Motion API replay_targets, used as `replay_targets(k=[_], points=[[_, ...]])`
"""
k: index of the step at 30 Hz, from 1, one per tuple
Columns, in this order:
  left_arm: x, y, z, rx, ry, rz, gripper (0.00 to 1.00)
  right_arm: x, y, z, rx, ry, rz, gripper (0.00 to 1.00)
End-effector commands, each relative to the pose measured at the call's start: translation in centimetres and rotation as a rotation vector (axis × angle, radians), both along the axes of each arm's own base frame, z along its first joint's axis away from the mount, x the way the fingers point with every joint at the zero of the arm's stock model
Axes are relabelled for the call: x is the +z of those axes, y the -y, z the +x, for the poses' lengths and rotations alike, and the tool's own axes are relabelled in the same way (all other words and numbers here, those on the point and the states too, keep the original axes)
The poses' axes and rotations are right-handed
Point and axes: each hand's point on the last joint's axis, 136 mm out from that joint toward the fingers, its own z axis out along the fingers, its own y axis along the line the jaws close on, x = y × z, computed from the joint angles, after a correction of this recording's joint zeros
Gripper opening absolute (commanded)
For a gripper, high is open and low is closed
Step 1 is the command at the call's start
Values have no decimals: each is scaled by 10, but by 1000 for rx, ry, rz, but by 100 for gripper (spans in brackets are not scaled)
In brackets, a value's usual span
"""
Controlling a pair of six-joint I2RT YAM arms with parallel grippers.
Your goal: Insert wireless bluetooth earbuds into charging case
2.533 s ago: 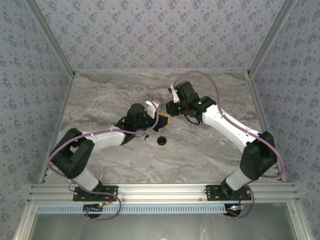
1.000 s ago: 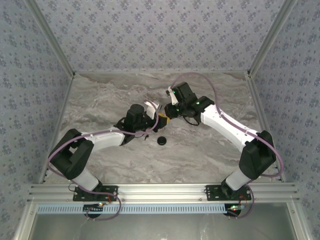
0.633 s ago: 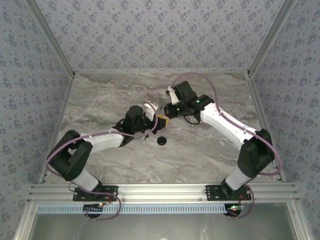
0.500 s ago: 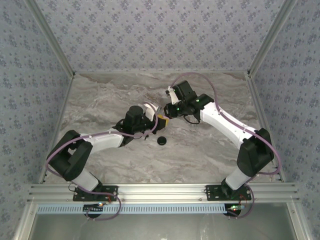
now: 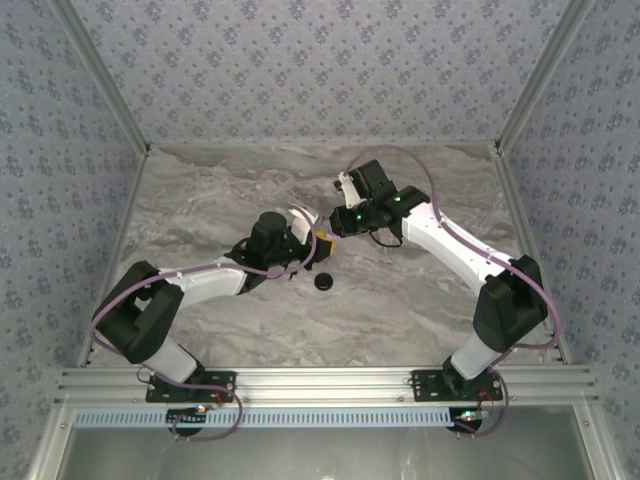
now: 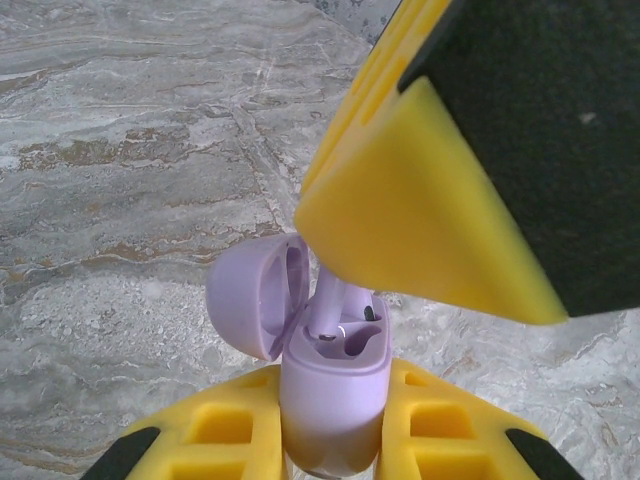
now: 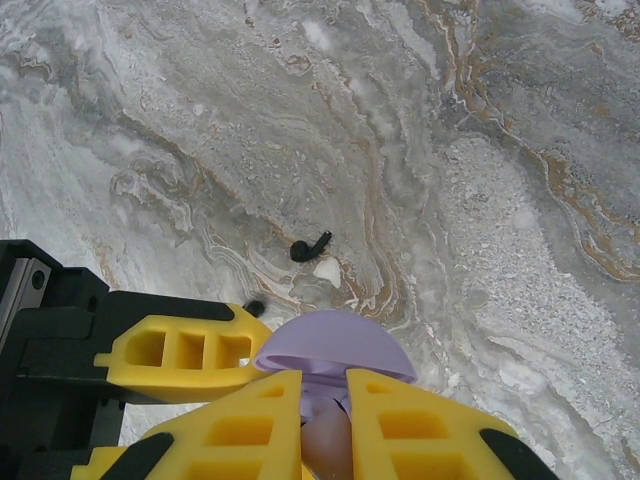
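Your case [image 6: 335, 375] is pale lilac and rounded. It sits upright between the left gripper's [image 6: 335, 435] closed fingers, with its hinged lid [image 6: 258, 298] swung open to the left. A lilac earbud [image 6: 328, 300] stands in the open well, its upper end hidden. A tiny black bud [image 7: 310, 246] with a short curved stem lies on the marble nearby.

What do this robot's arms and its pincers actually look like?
Both the left arm and right arm are white tubes between chunky black joints, each trailed by a looping lilac cable. Small green lights glow on the right one. The left gripper and right gripper each have two yellow wedge-shaped fingers with rectangular cut-outs and black patches.
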Motion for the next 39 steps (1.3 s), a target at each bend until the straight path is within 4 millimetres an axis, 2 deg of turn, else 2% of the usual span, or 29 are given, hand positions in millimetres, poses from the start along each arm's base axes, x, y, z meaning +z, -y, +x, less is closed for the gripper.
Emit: replay_targets(k=[1, 10, 39], points=[[30, 4, 0, -15, 90, -31, 18, -4, 11, 1, -38, -38, -28, 15], [24, 2, 1, -2, 94, 8, 19, -4, 14, 1, -41, -44, -35, 15], [21, 5, 3, -8, 88, 19, 18, -4, -5, -11, 52, -89, 14, 16]])
